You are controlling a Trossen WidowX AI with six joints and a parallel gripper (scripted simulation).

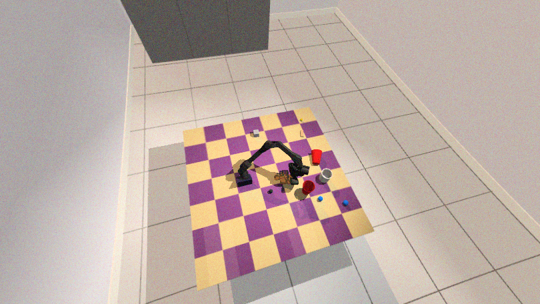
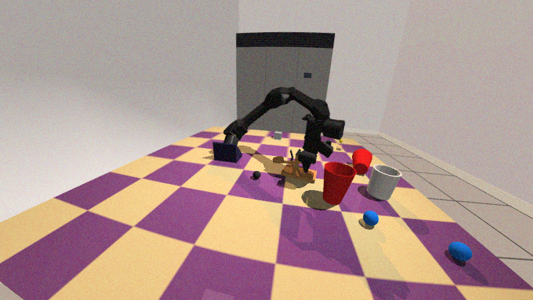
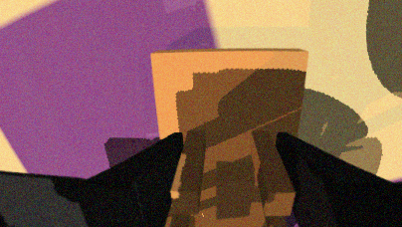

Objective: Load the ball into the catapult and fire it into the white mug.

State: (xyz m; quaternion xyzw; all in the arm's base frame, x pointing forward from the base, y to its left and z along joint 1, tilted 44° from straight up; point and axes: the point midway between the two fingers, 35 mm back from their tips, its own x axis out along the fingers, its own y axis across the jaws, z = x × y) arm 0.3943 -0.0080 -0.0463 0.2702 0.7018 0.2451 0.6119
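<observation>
The wooden catapult (image 1: 283, 179) (image 2: 296, 172) (image 3: 229, 85) stands on the checkered mat (image 1: 264, 234), and its orange base plate fills the middle of the wrist view. My gripper (image 1: 293, 180) (image 2: 306, 166) (image 3: 229, 140) reaches down onto it and is shut on the catapult's frame, one finger on each side. The white mug (image 1: 325, 175) (image 2: 383, 181) stands upright to the right of the catapult. A small black ball (image 1: 270, 191) (image 2: 256, 174) lies on the mat left of the catapult, apart from it.
One red cup (image 1: 308, 187) (image 2: 337, 181) stands between the catapult and the mug's front, and another (image 1: 317, 155) (image 2: 361, 160) lies on its side behind it. Two blue balls (image 1: 320, 198) (image 1: 345, 203) (image 2: 370, 218) (image 2: 459, 250) lie nearer the front. A grey cube (image 1: 256, 132) (image 2: 278, 135) lies at the back.
</observation>
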